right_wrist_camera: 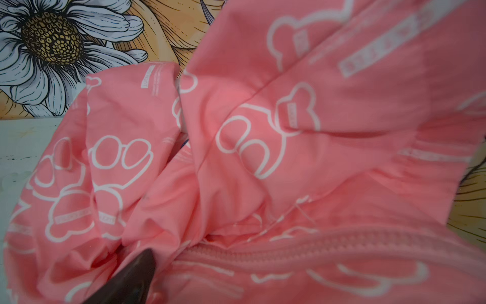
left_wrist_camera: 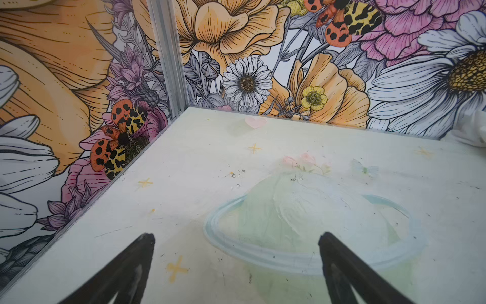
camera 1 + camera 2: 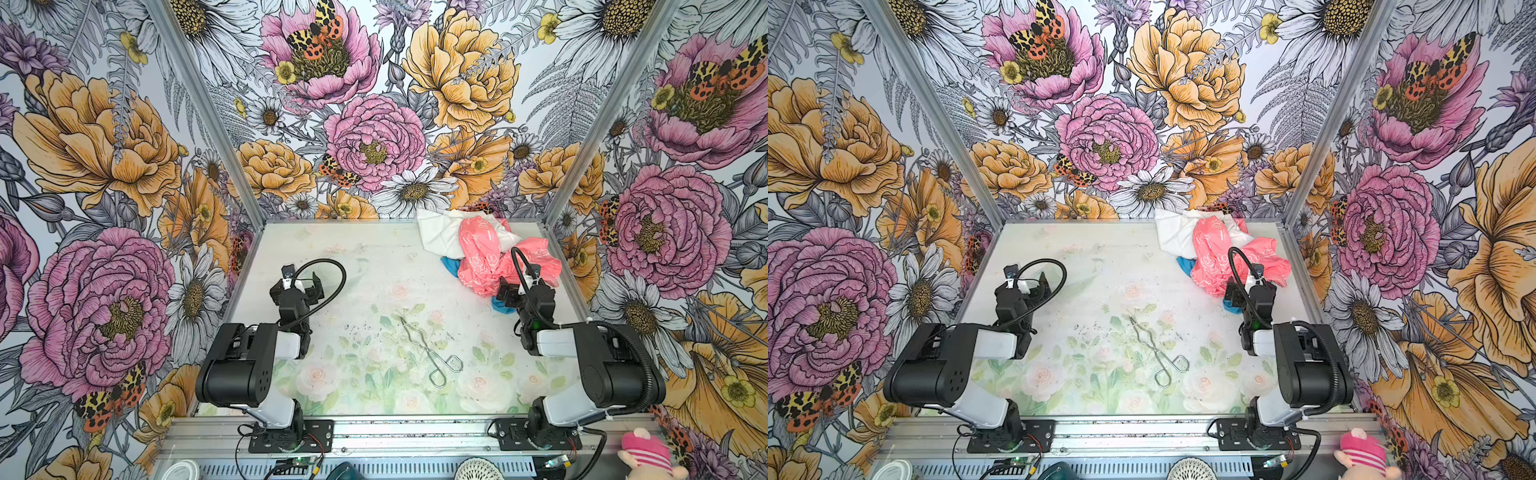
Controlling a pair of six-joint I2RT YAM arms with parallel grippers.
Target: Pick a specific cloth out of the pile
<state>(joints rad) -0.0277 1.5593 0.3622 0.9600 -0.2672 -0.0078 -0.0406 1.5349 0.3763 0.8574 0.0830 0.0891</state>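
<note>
Cloths make the pile (image 3: pixel 482 253) at the far right of the table (image 3: pixel 374 270). The blue cloth (image 3: pixel 450 264) peeks out at the left edge, under the pink cloth (image 3: pixel 482 257). The right gripper (image 3: pixel 508 291) is pushed into the pink folds; I cannot tell if it is shut. The left gripper (image 2: pixel 236 252) waits with jaws apart over bare table. I think the blue one is not picked yet. Next, get under the pink and pinch blue only.
</note>
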